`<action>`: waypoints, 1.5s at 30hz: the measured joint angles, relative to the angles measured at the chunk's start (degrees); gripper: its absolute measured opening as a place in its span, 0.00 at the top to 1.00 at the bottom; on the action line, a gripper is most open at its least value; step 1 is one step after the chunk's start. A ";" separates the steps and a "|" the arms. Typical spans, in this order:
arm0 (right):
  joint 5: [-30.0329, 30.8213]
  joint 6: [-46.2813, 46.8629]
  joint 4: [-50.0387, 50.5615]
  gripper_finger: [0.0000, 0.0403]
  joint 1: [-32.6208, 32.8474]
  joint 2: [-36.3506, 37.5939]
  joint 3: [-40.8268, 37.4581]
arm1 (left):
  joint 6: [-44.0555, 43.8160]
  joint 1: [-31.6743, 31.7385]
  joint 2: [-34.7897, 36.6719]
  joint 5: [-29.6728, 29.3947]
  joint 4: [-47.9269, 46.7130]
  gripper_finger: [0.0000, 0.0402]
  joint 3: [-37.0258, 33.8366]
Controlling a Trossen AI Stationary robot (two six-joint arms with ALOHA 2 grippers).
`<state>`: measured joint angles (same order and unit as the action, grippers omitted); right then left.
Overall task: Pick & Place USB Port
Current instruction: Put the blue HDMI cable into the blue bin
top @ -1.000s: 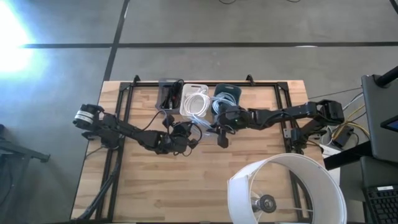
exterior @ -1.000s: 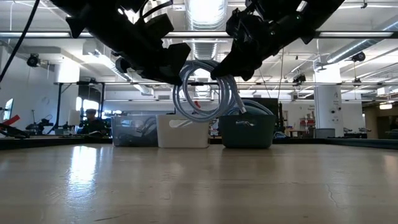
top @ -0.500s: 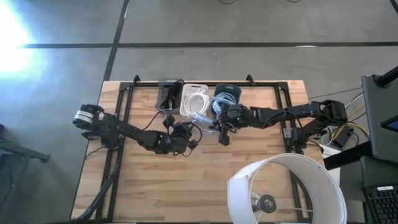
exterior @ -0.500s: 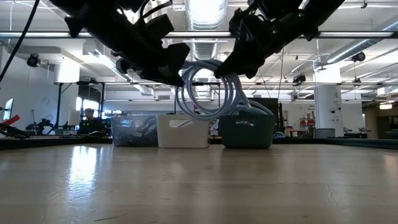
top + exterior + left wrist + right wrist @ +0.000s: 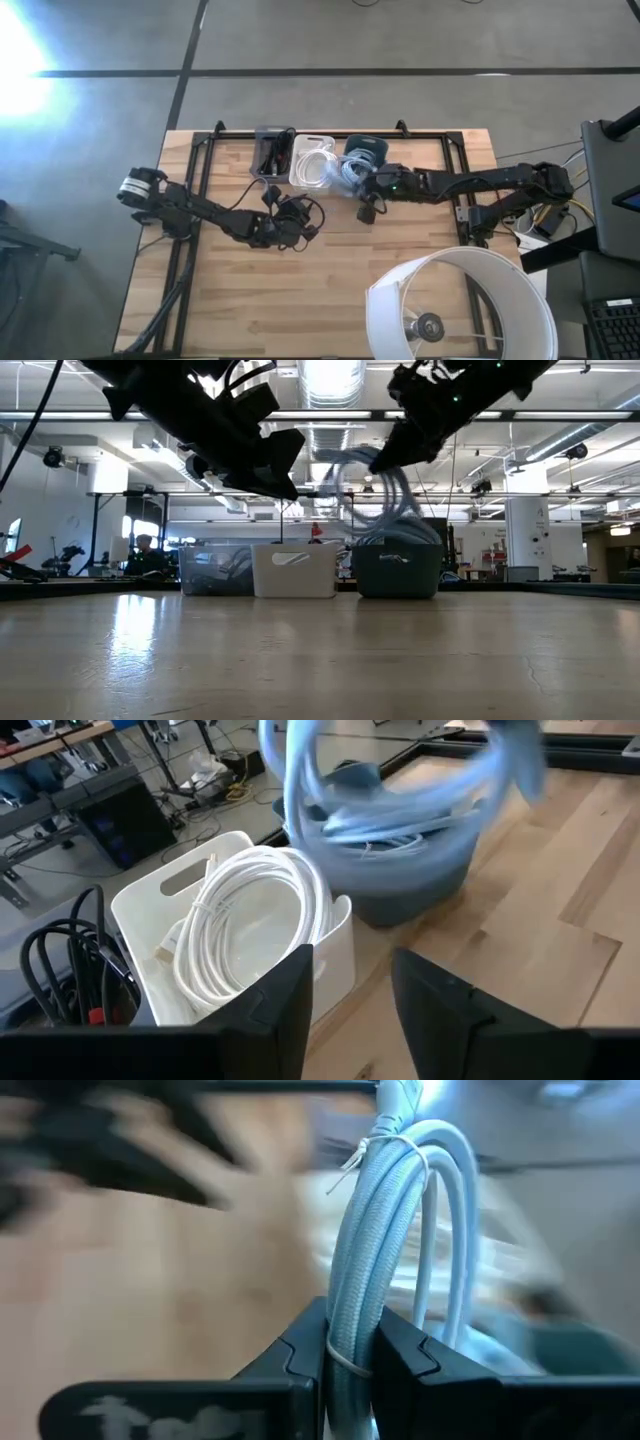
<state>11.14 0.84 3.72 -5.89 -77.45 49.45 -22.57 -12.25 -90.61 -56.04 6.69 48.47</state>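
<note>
surface: wooden table | on it: clear bin, white bin, dark bin

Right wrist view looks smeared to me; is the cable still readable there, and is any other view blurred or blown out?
Right wrist view: the background is streaked, but the blue cable stays sharp between the right gripper's jaws. Left wrist view: the cable is motion-blurred, the white bin crisp. Low view: the cable is ghosted. High view: glare whitens the floor at upper left; the table reads fine.
</note>
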 joint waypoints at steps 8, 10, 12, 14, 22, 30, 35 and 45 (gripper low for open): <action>28.53 1.20 8.52 0.89 -0.18 7.54 -1.28 | -0.30 0.07 0.00 -0.13 -0.08 0.66 0.00; 28.86 0.00 8.48 0.89 -0.24 8.14 -2.01 | -0.44 0.09 0.00 -0.13 -0.06 0.66 0.00; 28.32 -0.39 8.44 0.89 -0.18 8.35 -2.57 | -0.47 0.09 0.00 -0.15 -0.08 0.66 0.00; 26.24 -0.64 8.30 0.89 -0.09 8.31 -2.83 | -0.57 0.16 0.00 -0.19 -0.08 0.66 0.00; 18.59 -0.75 7.52 0.89 -0.11 7.19 -2.89 | -0.61 0.46 -0.02 -0.19 -0.08 0.66 0.00; 3.22 0.23 6.02 0.89 -0.20 5.80 -2.97 | -0.63 0.48 -0.02 -0.19 -0.08 0.66 -0.02; -4.23 -3.32 -0.89 0.89 0.44 6.40 -3.04 | -0.63 0.52 -0.04 -0.19 -0.08 0.66 -0.02; 20.09 -5.10 -0.76 0.89 0.35 9.91 -3.79 | -0.67 0.52 -0.07 -0.19 -0.28 0.66 -0.07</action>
<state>31.23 -4.26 2.96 -5.55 -67.54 45.67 -23.23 -11.73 -90.67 -56.23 6.42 48.40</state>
